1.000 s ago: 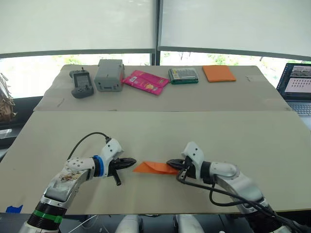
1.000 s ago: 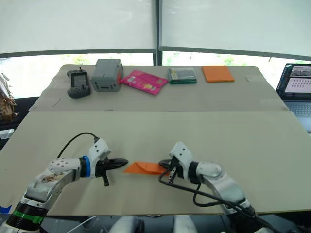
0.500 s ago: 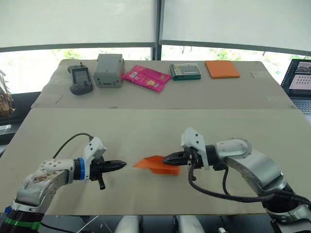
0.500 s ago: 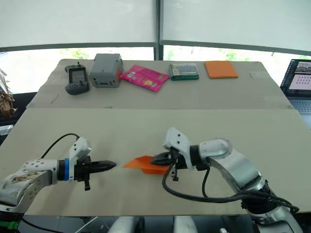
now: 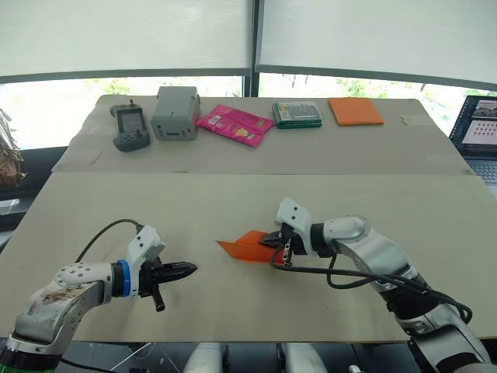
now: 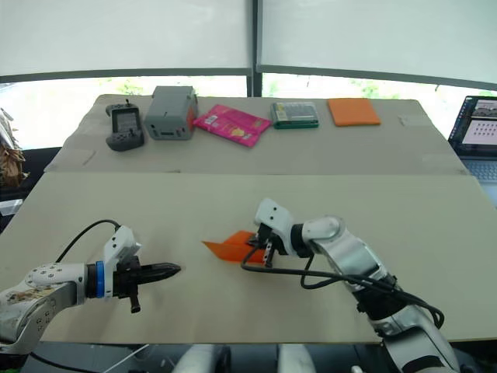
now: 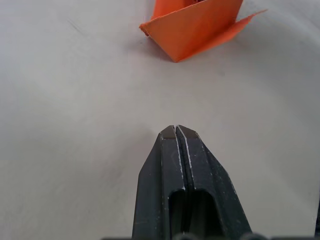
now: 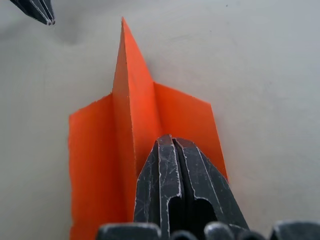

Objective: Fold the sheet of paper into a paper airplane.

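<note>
Pale surface (image 5: 233,210) in the head views carries the paper airplane (image 5: 247,246) near its front middle, its rear hidden by the right gripper (image 5: 274,239), while the left gripper (image 5: 189,270) lies apart. Left wrist view: fingers pressed together, empty, the airplane cut off at the frame edge. Right wrist view: right gripper clamped on the airplane's rear, the contact hidden behind its fingers (image 8: 172,172).

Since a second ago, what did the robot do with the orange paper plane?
The right gripper stayed shut on the paper airplane and tipped it up, so its fin now stands upright in the right wrist view. The left gripper, shut and holding nothing, backed away from the plane's nose, leaving a wider gap. The things along the far table stayed put.
</note>
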Tool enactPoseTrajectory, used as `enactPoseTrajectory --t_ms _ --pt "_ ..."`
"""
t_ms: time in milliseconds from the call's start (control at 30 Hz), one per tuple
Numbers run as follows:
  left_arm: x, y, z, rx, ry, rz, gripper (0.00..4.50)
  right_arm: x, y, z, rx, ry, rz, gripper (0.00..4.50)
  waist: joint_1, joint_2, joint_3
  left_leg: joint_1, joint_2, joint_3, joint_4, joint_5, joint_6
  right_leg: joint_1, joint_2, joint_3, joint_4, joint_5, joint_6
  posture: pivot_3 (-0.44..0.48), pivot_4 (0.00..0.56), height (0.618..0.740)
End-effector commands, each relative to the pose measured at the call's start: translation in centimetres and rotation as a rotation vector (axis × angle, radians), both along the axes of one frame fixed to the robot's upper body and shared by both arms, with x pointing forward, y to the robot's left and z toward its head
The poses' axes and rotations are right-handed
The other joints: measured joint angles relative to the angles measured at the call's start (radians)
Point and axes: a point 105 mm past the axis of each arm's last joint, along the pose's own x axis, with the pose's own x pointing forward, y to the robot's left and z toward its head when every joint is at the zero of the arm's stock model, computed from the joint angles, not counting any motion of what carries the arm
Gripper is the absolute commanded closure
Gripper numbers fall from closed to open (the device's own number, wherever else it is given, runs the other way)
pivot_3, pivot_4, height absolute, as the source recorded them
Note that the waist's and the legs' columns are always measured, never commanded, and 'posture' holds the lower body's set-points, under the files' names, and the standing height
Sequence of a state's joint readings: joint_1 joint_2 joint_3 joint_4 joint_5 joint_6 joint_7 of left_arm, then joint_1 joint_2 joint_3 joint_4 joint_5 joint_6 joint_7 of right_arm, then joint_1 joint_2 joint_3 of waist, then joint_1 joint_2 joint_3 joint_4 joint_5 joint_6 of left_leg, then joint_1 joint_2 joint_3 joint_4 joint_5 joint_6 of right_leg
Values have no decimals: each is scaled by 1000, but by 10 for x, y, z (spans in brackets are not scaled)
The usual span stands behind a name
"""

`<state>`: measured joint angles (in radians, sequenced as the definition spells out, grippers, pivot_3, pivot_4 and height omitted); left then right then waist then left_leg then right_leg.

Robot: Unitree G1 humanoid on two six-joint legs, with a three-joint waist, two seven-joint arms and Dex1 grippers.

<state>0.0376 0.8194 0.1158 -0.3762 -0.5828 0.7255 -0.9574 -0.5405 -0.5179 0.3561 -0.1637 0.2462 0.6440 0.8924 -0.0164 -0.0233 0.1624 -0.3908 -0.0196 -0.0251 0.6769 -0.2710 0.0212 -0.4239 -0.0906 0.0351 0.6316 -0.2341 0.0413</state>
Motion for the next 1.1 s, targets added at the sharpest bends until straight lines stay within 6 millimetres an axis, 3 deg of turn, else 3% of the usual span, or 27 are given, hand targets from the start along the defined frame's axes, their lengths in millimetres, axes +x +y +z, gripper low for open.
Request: enactPoseTrajectory --t_ms 33,100,267,367,467,600,900,933,1100 --pt "1 -3 5 -19 -15 -23 4500 7 0 59 197 -107 18 4465 -2 0 0 0 0 0 0 0 0 0 0 0 0 0 0 0 150 740" --pt "0 -4 5 -21 -8 -36 4500 6 -4 69 204 -115 42 4465 0 0 0 0 0 0 0 0 0 0 0 0 1 0 0 0 150 740" --pt "4 -5 4 -18 -9 -50 4500 -12 1 56 60 16 161 2935 3 0 0 0 0 0 0 0 0 0 0 -1 0 0 0 0 150 740" --pt "4 -9 5 -20 -7 -64 4500 -13 9 42 -79 -21 175 1929 -1 0 0 0 0 0 0 0 0 0 0 -1 0 0 0 0 150 740" --pt "4 -11 5 -18 -6 -70 4500 -14 14 24 -189 43 168 1929 -5 0 0 1 0 0 0 0 0 0 0 -1 1 0 0 0 150 740" --pt "4 -11 5 -19 -7 -64 4500 -13 24 28 -169 7 171 1929 0 0 0 0 0 0 0 0 0 -1 0 -1 1 0 0 0 150 740" --pt "5 -18 11 -46 21 -42 4500 1 18 4 -281 -17 99 1929 2 0 0 0 0 0 1 0 0 -1 0 -1 2 0 0 0 150 740" --pt "5 -19 11 -44 20 -45 4500 2 17 2 -288 -25 97 2464 2 0 0 0 0 0 1 0 0 -1 0 -1 2 0 0 0 150 740" --pt "4 -23 13 -36 16 -60 4500 1 19 7 -247 -18 91 4167 -1 0 0 0 0 0 1 0 0 -1 1 -1 2 0 0 0 150 740"
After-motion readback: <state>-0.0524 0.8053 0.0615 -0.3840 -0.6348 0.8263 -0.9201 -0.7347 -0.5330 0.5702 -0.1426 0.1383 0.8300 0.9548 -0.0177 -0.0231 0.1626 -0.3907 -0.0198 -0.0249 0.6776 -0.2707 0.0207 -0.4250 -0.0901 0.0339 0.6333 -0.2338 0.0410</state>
